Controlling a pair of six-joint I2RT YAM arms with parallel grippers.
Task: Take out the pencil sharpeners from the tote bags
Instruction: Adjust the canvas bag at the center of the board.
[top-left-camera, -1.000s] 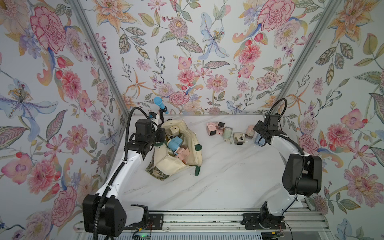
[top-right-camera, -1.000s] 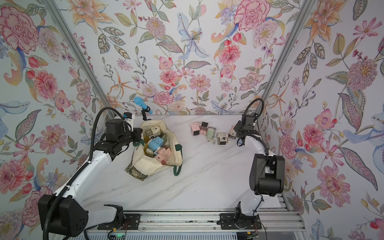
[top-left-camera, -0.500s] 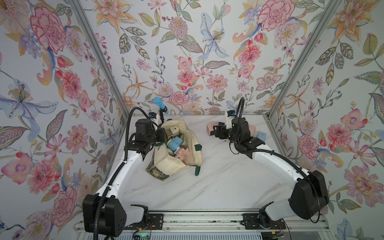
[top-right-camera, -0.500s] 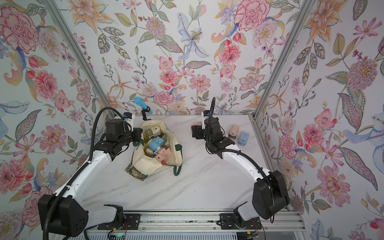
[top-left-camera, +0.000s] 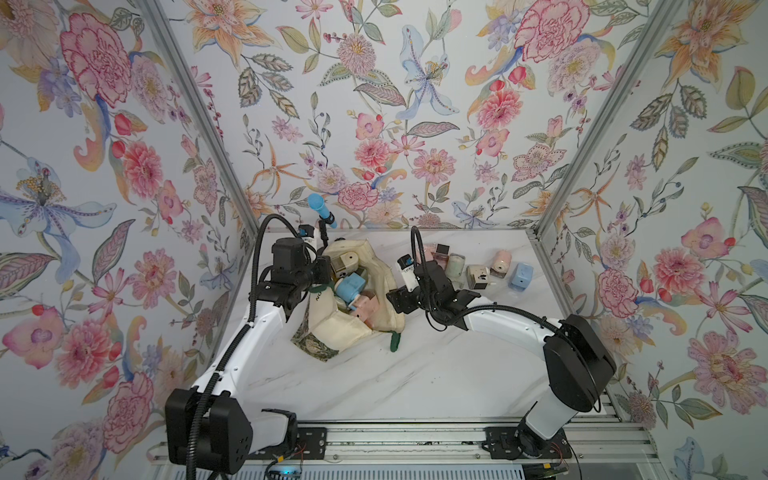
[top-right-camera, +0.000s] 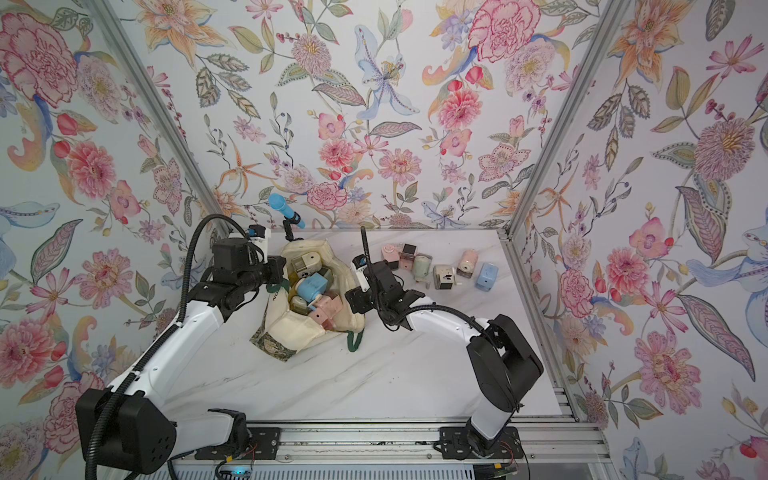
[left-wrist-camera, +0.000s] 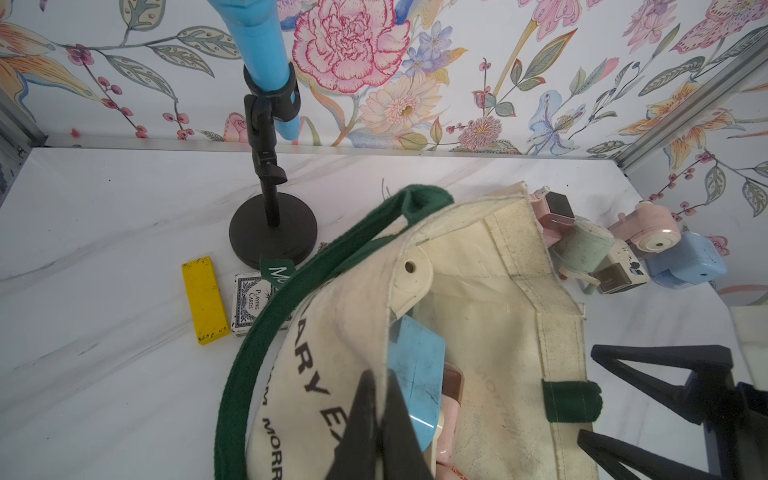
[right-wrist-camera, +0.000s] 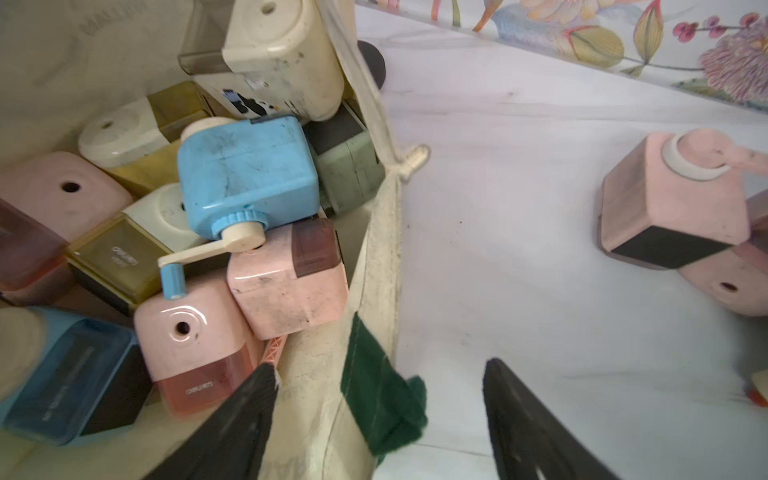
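Observation:
The cream tote bag (top-left-camera: 345, 332) lies on the marble table, mouth open, in both top views. My left gripper (left-wrist-camera: 380, 378) is shut on its lettered canvas rim and holds it up. Several pencil sharpeners fill the bag: a blue one (right-wrist-camera: 249, 174) on top, pink ones (right-wrist-camera: 286, 278) below it, cream and green ones behind. My right gripper (right-wrist-camera: 378, 368) is open at the bag's other rim. One finger is over the bag's inside, the other over the table, with the green strap (right-wrist-camera: 374, 390) between them. More sharpeners (top-left-camera: 478, 276) stand in a row at the back right.
A blue microphone on a black stand (left-wrist-camera: 272, 224) rises behind the bag. A flat yellow bar (left-wrist-camera: 205, 299) and a deck of playing cards (left-wrist-camera: 249, 303) lie next to its base. Flowered walls close in on three sides.
My right arm has swung from the row of sharpeners at the back right over to the tote's rim, its jaws narrowing slightly. The left arm keeps its hold on the bag, unmoved.

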